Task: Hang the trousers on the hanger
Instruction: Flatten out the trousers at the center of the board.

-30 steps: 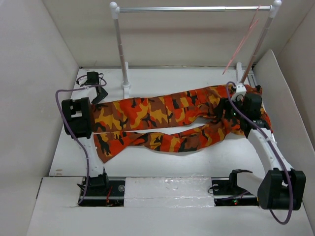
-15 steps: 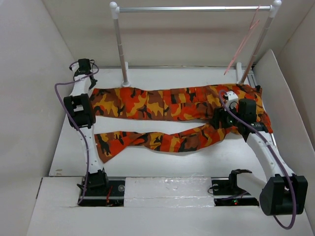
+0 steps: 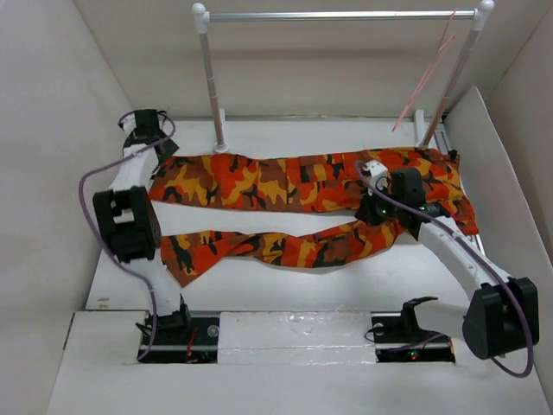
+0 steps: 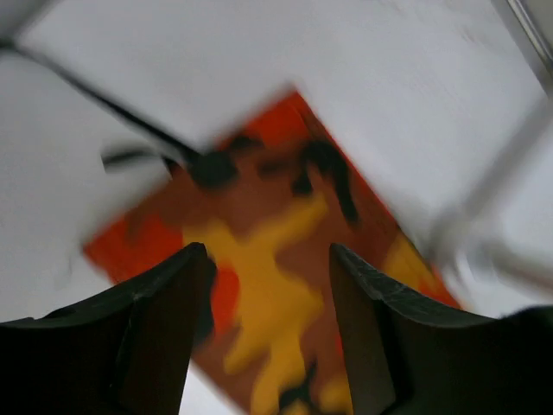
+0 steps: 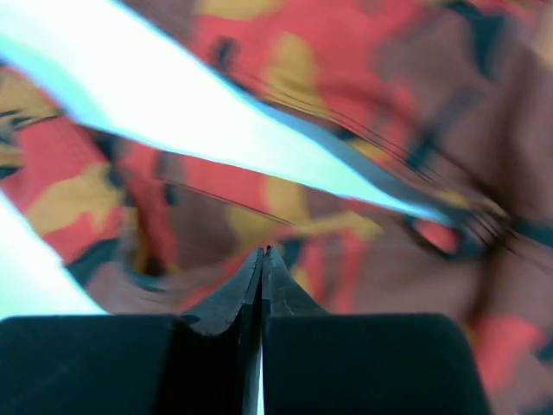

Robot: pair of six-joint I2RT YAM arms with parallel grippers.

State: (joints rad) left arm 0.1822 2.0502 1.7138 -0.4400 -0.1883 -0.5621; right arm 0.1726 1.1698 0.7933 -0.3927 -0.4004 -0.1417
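Black left gripper (image 4: 268, 259): jaws stand apart with nothing between them. It hangs over the far-left end of the cloth.
Cuff below it: one corner of the trousers (image 4: 276, 285) lies directly under the fingertips, with bare table (image 3: 285, 290) on either side. Judged: the jaws are poised there to work the leg end.
Legs, rightward of it: both lie flat and run across to the other arm. The far leg is straight, the near leg is wavy, and a strip of table shows between them. Judged: they are laid out lengthwise so they can be draped over a hanger.
Seat end, right gripper (image 5: 262, 252): fingers pressed tip to tip. Printed cloth lies close beneath, about where the two legs join. The blurred wrist view does not show whether a fold is pinched.
Pink hanger (image 3: 423, 82): above, beyond and to the right of the right gripper. It hangs tilted from the right end of the silver bar (image 3: 341, 15), well apart from the garment.
Task standing: the garment is wholly on the table and the hanger has not been taken. Placing is not yet begun.
Risk: the wire is thin and loosely hung, so a clumsy grasp may swing it or knock it off the bar.
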